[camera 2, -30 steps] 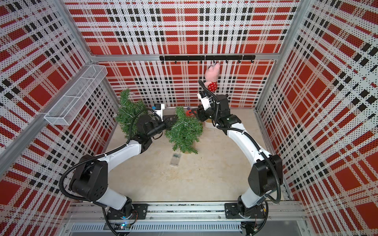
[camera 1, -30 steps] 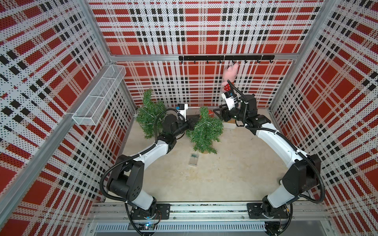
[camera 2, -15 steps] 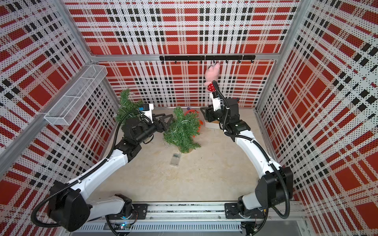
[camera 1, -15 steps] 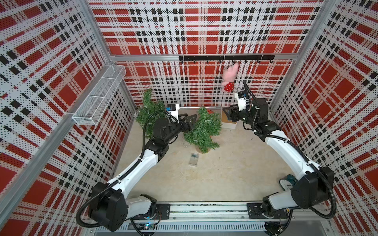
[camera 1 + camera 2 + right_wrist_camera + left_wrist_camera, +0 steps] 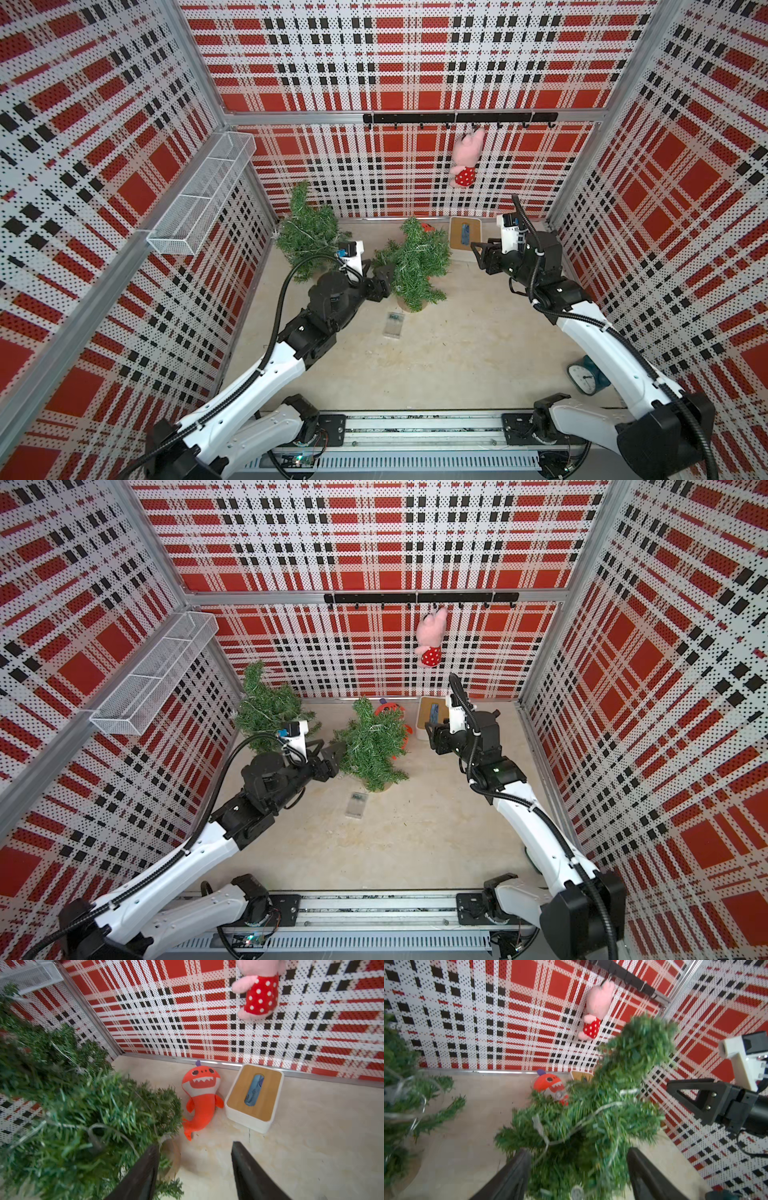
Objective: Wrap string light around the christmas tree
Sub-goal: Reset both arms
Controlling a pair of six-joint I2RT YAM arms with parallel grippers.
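From my seat, the wrap looks largely done. The Christmas tree (image 5: 415, 262) stands near the middle of the table (image 5: 457, 353), leaning a little. In the left wrist view the pale string light (image 5: 591, 1118) runs across its branches in several loose passes, from the lower boughs up toward the top. I cannot tell how evenly it goes round the far side.

The left gripper (image 5: 579, 1174) sits right at the tree's side with its jaws wide. Needles poke between them, but they do not seem to be pinching anything. The right gripper (image 5: 195, 1176) hangs well apart on the other side of the tree, near the tissue box (image 5: 255, 1097) and the orange shark toy (image 5: 201, 1097). Its jaws are spread and empty.

A small clear box (image 5: 393, 324) lies on the table in front of the tree. I cannot make out any wire leading to it. A second tree (image 5: 307, 232) at the back corner also carries a pale strand.

I judge what's left is small: check for slack loops, then pull both arms clear.
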